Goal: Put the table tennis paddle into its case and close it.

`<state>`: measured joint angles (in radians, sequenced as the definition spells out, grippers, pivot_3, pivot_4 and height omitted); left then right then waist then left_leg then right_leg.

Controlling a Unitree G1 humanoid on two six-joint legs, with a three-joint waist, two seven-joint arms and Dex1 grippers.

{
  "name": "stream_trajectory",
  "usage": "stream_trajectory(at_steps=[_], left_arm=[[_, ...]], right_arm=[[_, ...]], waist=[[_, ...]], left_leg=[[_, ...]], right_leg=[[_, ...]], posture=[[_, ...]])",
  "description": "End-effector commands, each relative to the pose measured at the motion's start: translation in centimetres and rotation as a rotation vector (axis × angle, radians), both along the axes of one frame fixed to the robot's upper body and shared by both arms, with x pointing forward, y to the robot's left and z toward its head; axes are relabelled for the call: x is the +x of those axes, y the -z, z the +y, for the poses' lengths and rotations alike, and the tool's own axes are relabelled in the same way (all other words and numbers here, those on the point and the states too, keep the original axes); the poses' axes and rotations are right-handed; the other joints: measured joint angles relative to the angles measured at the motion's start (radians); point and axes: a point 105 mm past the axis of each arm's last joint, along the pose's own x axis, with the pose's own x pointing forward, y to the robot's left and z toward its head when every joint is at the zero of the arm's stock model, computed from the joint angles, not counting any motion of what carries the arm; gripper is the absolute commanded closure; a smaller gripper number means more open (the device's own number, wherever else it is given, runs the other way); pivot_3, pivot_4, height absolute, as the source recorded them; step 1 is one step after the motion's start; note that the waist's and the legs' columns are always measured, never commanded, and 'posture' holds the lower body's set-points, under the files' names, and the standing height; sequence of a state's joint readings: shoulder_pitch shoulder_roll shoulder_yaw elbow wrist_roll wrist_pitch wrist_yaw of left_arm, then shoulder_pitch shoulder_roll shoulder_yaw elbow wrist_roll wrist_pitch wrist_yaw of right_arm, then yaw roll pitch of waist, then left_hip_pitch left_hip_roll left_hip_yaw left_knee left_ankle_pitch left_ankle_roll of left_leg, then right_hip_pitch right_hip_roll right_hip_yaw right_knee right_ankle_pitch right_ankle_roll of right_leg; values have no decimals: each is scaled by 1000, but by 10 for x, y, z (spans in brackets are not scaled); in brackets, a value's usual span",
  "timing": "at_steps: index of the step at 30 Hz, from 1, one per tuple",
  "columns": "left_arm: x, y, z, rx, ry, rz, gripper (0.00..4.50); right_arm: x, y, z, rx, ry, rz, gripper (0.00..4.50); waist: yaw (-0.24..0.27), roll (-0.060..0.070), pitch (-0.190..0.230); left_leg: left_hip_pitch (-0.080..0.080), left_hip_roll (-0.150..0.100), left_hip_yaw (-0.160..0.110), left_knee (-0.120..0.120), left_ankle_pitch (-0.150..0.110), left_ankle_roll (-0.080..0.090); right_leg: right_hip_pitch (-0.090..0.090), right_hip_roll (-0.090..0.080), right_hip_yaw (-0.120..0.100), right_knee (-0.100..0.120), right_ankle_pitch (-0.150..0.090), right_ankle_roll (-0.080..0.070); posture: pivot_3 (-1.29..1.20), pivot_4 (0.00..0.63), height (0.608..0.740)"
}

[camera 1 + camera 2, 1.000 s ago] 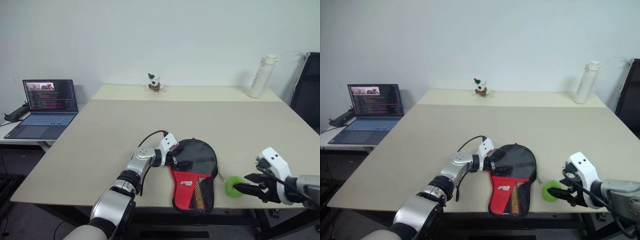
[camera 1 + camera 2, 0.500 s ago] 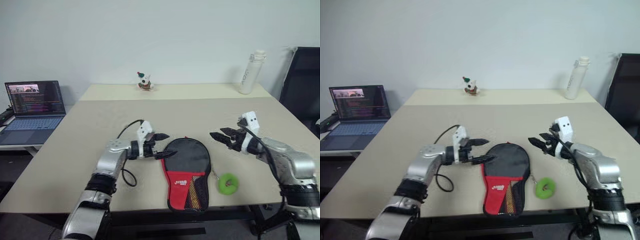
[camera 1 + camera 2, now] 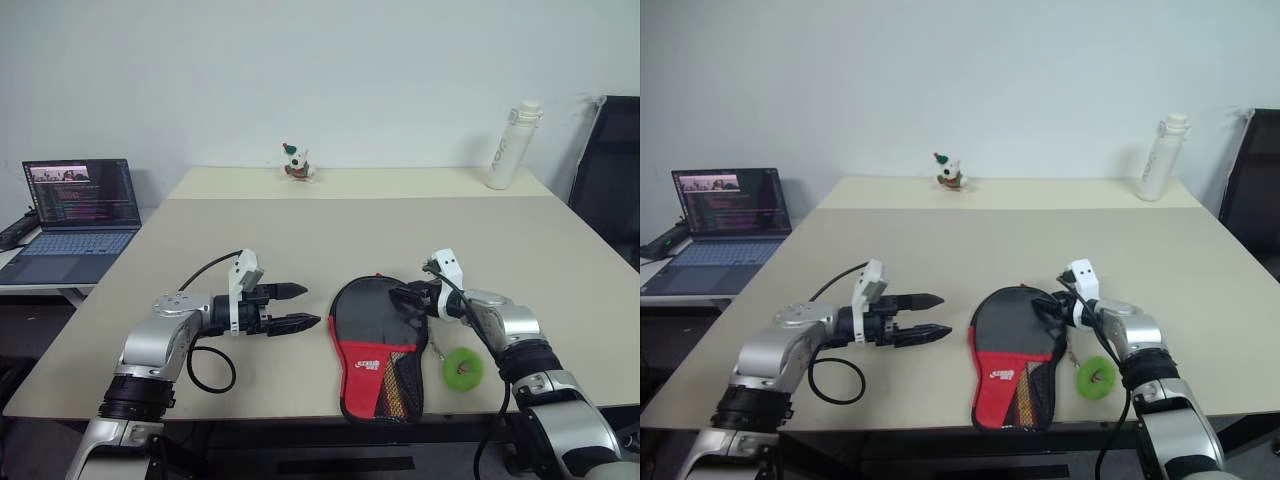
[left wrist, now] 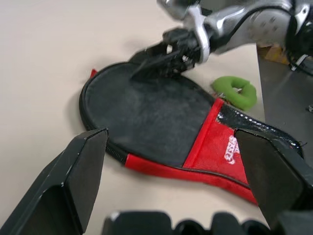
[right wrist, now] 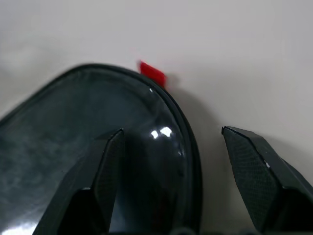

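Both grippers are spread apart on either side of the case (image 3: 380, 340), which lies flat near the front edge of the table (image 3: 300, 240).

The case rests with its round black head pointing away from the robot and its red-and-black narrow end close to the front rim of the table. The table tennis paddle is inside; its tan handle can be seen through the mesh. The left gripper (image 3: 300, 307) hovers just beside the left edge of the case, fingers wide and holding nothing, with bare table between them and the case. The right gripper (image 3: 405, 298) is at the upper right rim of the head, its fingers (image 5: 254, 171) apart astride the zipper edge near a small red tab (image 5: 152, 73). A green ring (image 3: 461, 369) lies just right of the case. The middle and back of the table are free up to the white bottle (image 3: 510, 145) and the small figurine (image 3: 295, 163); a laptop (image 3: 75, 220) stands on a side desk.
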<state>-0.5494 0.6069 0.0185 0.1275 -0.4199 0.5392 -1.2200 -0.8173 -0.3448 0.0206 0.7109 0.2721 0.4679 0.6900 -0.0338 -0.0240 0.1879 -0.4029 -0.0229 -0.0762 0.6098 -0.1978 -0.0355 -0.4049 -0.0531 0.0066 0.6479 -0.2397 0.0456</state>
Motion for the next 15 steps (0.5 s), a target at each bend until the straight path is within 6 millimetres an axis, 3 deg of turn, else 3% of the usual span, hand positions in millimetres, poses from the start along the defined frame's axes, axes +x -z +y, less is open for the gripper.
stream_trajectory(at_steps=[1, 3, 11, 12, 15], left_arm=[[-3, -15, 0, -10, -3, -56, 0], [-2, -15, 0, -9, -9, -59, 0], [-2, -16, 0, -1, -16, -66, 0], [-2, -16, 0, 0, -15, -67, 0], [-2, -16, 0, 9, -12, -68, 0]], right_arm=[[2, -2, 5, 11, -10, -7, 1234], [3, -1, 6, 27, -7, -1, 1637], [4, -2, 13, 19, -30, -16, 4263], [5, -2, 14, 18, -31, -21, 4483], [8, -12, 19, 28, -43, -49, 4483]], waist=[[-1, 0, 0], [-2, 0, 0], [-6, 0, 0], [-8, 0, 0], [-13, 0, 0]], left_leg=[[0, 0, 0, 0, 0, 0], [1, 0, 1, 0, 0, 0], [3, 1, 3, 0, 0, 0], [3, 1, 3, 0, 0, 0], [3, 1, 4, 0, 0, 0]], right_leg=[[0, 0, 0, 0, 0, 0], [0, 1, 1, 1, 0, 0], [0, 2, 3, 2, 0, 0], [0, 2, 3, 2, 0, 0], [0, 2, 4, 2, 0, 0]], posture=[[0, 150, 740], [0, 150, 740], [0, 150, 740], [0, 150, 740], [0, 150, 740]])
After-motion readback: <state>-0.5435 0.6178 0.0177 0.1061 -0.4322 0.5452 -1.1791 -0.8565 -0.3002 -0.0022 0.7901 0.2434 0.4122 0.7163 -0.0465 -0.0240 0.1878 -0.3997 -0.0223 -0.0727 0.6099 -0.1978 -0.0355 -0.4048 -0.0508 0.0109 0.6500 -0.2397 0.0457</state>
